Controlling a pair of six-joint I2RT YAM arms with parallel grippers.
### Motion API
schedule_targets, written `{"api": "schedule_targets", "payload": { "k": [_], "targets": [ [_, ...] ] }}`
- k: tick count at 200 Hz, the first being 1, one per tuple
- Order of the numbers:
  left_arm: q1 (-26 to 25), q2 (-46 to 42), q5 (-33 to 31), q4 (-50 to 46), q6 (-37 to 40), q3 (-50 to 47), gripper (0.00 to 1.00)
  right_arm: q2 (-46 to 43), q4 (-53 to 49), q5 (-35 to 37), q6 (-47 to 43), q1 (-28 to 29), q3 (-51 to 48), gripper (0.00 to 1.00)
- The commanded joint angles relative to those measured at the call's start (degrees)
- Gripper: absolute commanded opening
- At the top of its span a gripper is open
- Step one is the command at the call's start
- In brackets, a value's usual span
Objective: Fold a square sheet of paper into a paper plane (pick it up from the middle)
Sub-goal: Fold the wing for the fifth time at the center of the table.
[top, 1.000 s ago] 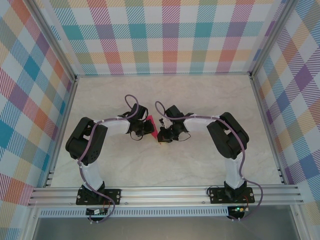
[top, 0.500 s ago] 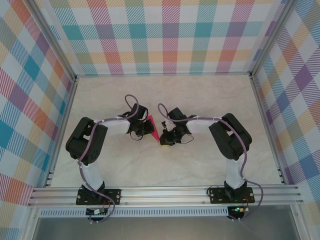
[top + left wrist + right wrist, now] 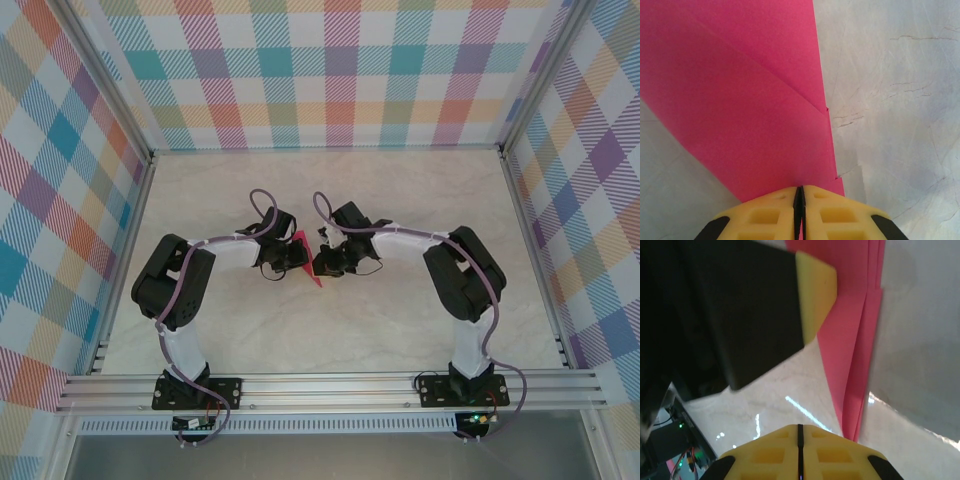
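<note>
The square sheet of paper (image 3: 750, 100) is folded into a narrow magenta-pink shape with slanted creases, lying flat on the table. My left gripper (image 3: 799, 189) is shut and pressed on its face, between its edges. In the top view the paper (image 3: 317, 281) shows between both wrists, with the left gripper (image 3: 296, 258) just left of it. My right gripper (image 3: 800, 426) is shut with nothing between its pads. The paper's pointed end (image 3: 850, 365) passes just right of its fingers. The right gripper (image 3: 322, 265) sits against the paper's right side.
The marble tabletop (image 3: 400, 200) lies open behind and in front of the arms. Plaid walls and aluminium rails (image 3: 330, 385) bound it. The left gripper's black body and a yellow finger (image 3: 812, 295) loom close in the right wrist view.
The right gripper dipped toward the near edge, then came back up and left against the paper. The left gripper and the paper have stayed in place.
</note>
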Motion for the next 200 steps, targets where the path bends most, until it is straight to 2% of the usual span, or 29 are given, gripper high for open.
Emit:
{"api": "schedule_targets", "payload": {
  "k": [1,67,130,200],
  "targets": [
    [-0.2,3.1,-3.5,-3.1,0.2,-0.2,0.13,3.7,-0.5,-0.3,0.1,0.2,1.9,0.08],
    [0.6,1.7,-1.5,-1.2,3.3,-0.2,0.18,6.9,-4.1,1.9,-1.4,0.2,-0.7,0.08],
    [7.9,2.5,7.3,7.4,11.2,-1.9,0.25,6.7,-5.7,1.1,-2.1,0.1,-4.0,0.07],
    [13.4,6.8,10.1,8.0,13.2,2.6,0.28,6.4,-5.6,0.7,-2.1,0.1,-6.8,0.06]
  ]
}}
